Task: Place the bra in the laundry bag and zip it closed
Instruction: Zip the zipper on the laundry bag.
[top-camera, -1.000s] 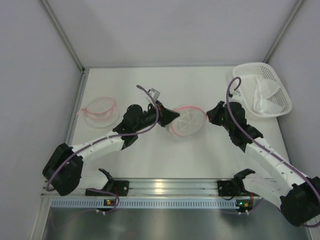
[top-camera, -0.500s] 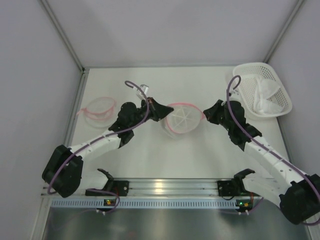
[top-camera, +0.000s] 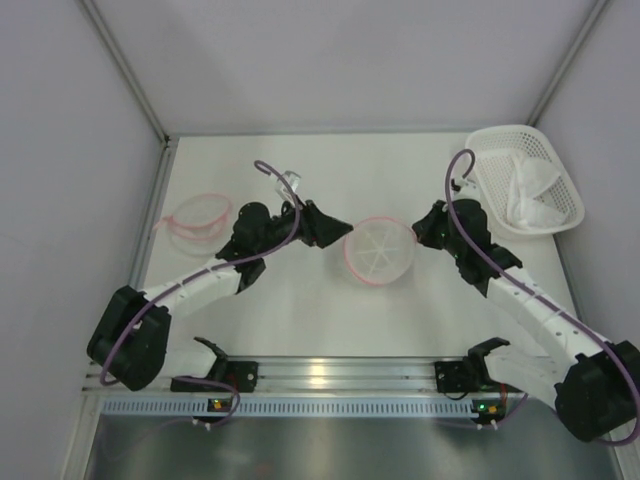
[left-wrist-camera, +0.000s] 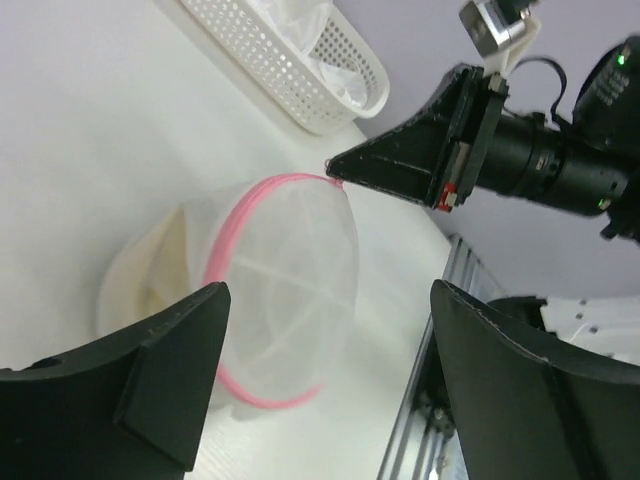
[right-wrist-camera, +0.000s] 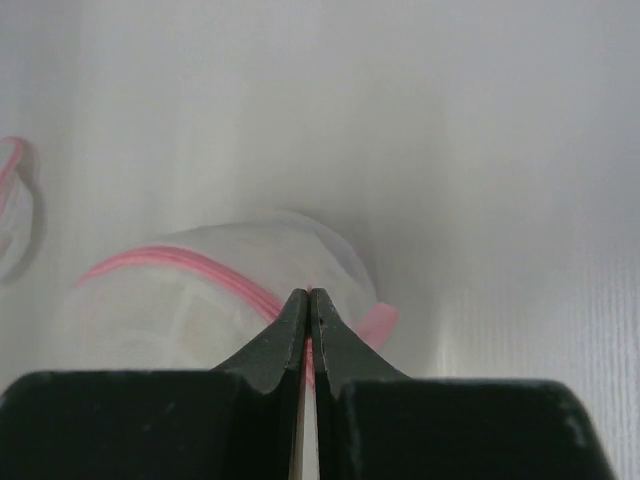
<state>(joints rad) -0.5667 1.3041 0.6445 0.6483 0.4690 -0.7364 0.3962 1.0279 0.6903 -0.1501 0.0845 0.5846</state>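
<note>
White tabletop (top-camera: 290, 310): pink-rimmed round mesh laundry bag (top-camera: 378, 250) mid-surface. Left tool (top-camera: 345, 226) apart beside it; right wrist view shows right tool (right-wrist-camera: 308, 298) clamped on rim.

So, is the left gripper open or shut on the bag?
Open. The left gripper shows its fingers wide apart in its wrist view; the laundry bag lies ahead, not pinched between them.

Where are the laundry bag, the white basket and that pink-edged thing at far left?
Round white mesh laundry bag with pink rim (top-camera: 378, 250): top view, its mesh centre.
White perforated plastic basket (left-wrist-camera: 300, 72): left wrist view, its side wall.
Flat pink-rimmed mesh piece (top-camera: 197, 220): top view, its middle.
</note>
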